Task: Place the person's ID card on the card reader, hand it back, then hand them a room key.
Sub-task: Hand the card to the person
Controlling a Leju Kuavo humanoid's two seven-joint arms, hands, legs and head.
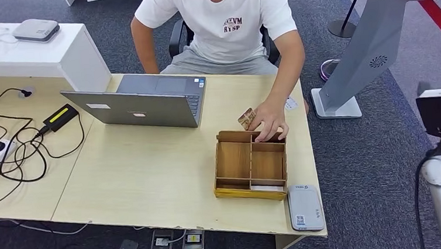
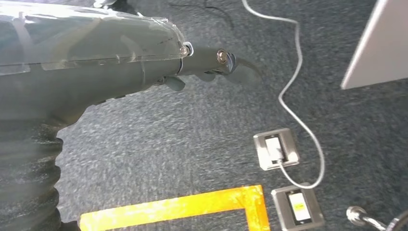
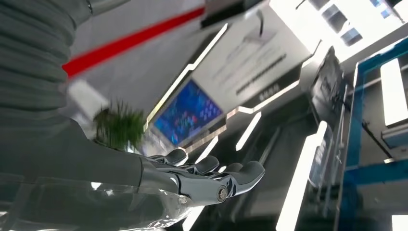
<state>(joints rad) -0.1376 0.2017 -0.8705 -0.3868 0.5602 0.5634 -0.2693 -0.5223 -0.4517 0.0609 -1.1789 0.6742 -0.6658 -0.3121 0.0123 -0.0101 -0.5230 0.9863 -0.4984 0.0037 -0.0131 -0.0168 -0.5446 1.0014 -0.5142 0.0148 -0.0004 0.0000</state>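
A person (image 1: 223, 24) sits behind the desk (image 1: 151, 176), one hand (image 1: 269, 123) at the far edge of the wooden tray (image 1: 250, 164), beside a small brown object (image 1: 246, 119) whose nature cannot be told. No ID card can be made out with certainty; it may be under or near that hand. The card reader (image 1: 305, 207) lies flat at the desk's near corner, just beside the tray. The right hand (image 3: 211, 175) is raised, fingers extended and spread, holding nothing. The left hand (image 2: 211, 65) hangs over the carpet, fingers loosely curled, apparently empty. A card would likely be light, thin, stiff and slick: best pinched across its faces near one short edge, so the rest lies flat on the reader.
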